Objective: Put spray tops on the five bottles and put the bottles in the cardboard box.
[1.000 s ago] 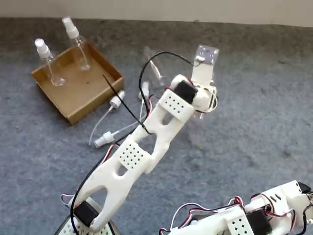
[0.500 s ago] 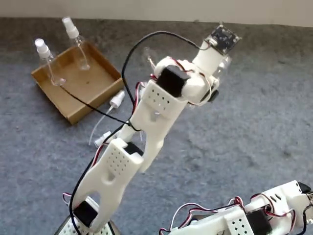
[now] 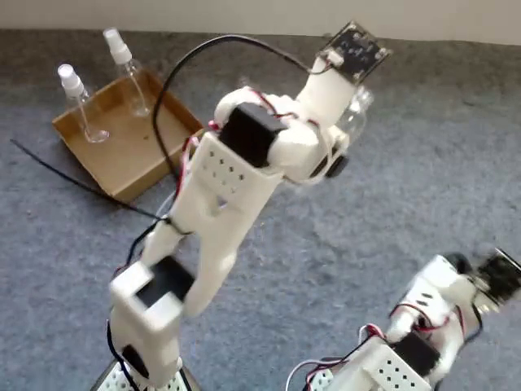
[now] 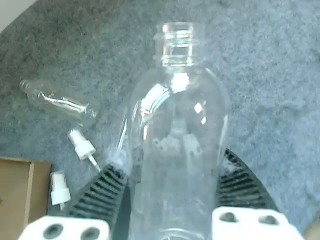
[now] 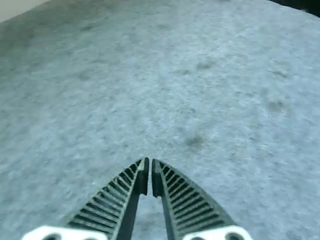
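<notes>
At five o'clock in the high view the right arm (image 3: 431, 326) sits low. The right jaws are pressed almost together with nothing between them, over bare grey desk (image 5: 150, 75). From seven o'clock the left arm (image 3: 236, 179) rises toward one o'clock, where the left jaws grip an uncapped clear bottle (image 4: 175, 150) by its body, with the open neck pointing away from the wrist. On the desk beyond it lie a topless bottle (image 4: 57, 101), a loose spray top (image 4: 82, 148) and a second spray top (image 4: 59, 189). These lie near the cardboard box (image 3: 138, 159) at ten o'clock. Two capped bottles (image 3: 84, 110) (image 3: 132, 81) stand upright inside the box.
</notes>
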